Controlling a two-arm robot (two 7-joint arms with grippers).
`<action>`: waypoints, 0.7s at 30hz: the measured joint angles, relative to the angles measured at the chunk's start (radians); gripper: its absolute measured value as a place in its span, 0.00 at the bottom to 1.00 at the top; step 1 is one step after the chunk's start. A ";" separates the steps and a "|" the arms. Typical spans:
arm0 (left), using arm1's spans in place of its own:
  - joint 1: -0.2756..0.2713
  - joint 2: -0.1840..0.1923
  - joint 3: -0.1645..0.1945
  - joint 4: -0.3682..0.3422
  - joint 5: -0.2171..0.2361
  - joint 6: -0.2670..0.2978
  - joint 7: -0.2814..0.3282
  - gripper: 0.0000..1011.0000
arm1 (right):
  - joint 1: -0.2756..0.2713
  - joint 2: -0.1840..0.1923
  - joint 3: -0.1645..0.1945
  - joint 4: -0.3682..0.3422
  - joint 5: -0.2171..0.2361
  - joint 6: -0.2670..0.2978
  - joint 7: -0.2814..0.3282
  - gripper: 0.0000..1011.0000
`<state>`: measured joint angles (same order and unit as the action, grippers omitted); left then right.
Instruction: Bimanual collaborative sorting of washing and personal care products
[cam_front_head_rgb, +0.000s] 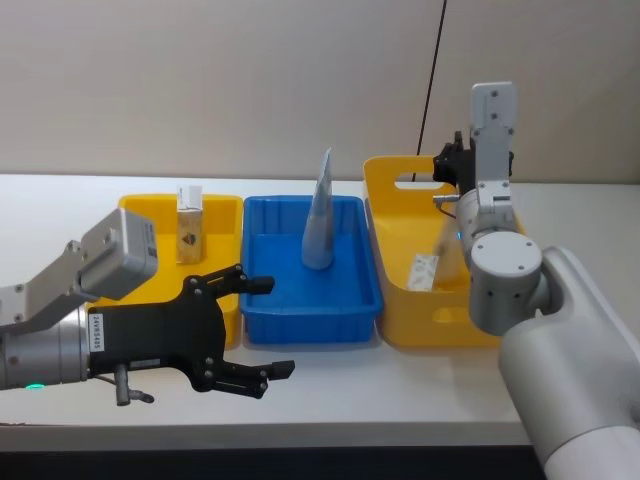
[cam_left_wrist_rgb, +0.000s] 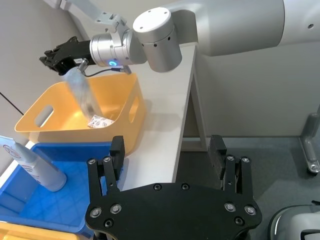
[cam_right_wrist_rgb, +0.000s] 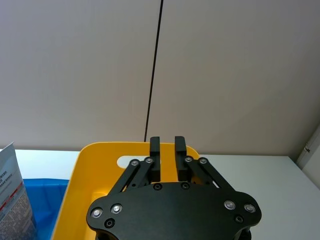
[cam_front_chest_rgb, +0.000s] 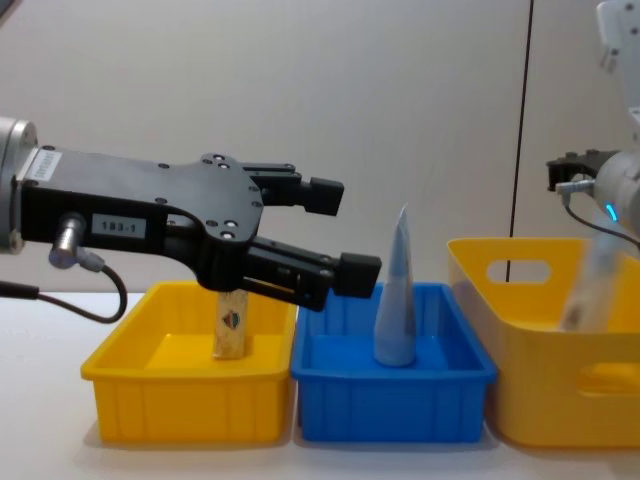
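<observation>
**Left gripper open by the blue bin, pouch upright beyond it**

The landmark here is the blue bin (cam_front_head_rgb: 310, 325) in the middle of the table (cam_front_head_rgb: 60, 200).

The left gripper (cam_front_head_rgb: 270, 327) hovers in front of the blue bin's left front corner. Its fingers are spread wide w/ nothing between them, and they point sideways across the bin's front wall.

The pale pouch (cam_front_head_rgb: 320, 225) stands inside the blue bin, approx. at its centre. Its long axis is vertical, w/ a broad base below and a narrow tip above. From the left fingers it lies farther back and a bit to the right, so I think a reach for it must go over the front wall and close around the body from the side. The left arm is clearly the nearer one.

The tan carton (cam_front_head_rgb: 190, 232) stands upright in the small yellow bin (cam_front_head_rgb: 135, 205), which touches the blue bin's left side.

The right gripper (cam_right_wrist_rgb: 167, 147) is above the yellow basket (cam_front_head_rgb: 420, 325) that stands just right of the blue bin. It is nearly closed. Just under it a blurred, clear bottle-like thing (cam_left_wrist_rgb: 86, 97) leans into the basket. If it is held or falling, I cannot say. A small white packet (cam_left_wrist_rgb: 98, 121) lies on the basket floor.

Writing:
- The left gripper's body has a tag "183-1".
- The carton shows a diamond logo, no legible words.
- The pouch has red and small print, too small to read.
</observation>
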<state>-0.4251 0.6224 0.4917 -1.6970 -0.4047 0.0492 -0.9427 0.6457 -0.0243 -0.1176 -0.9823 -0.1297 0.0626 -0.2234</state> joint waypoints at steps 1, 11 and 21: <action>0.000 0.000 0.000 0.000 0.000 0.000 0.000 0.99 | 0.005 -0.003 0.000 0.011 -0.003 -0.003 -0.004 0.16; 0.000 0.000 0.000 0.000 0.000 0.000 0.000 0.99 | 0.023 -0.018 0.001 0.052 -0.016 -0.017 -0.021 0.45; 0.000 0.000 0.000 0.000 0.000 0.000 0.000 0.99 | 0.013 -0.027 0.007 0.020 -0.016 -0.019 0.002 0.79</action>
<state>-0.4251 0.6224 0.4916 -1.6971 -0.4045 0.0492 -0.9427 0.6585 -0.0513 -0.1111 -0.9627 -0.1456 0.0431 -0.2216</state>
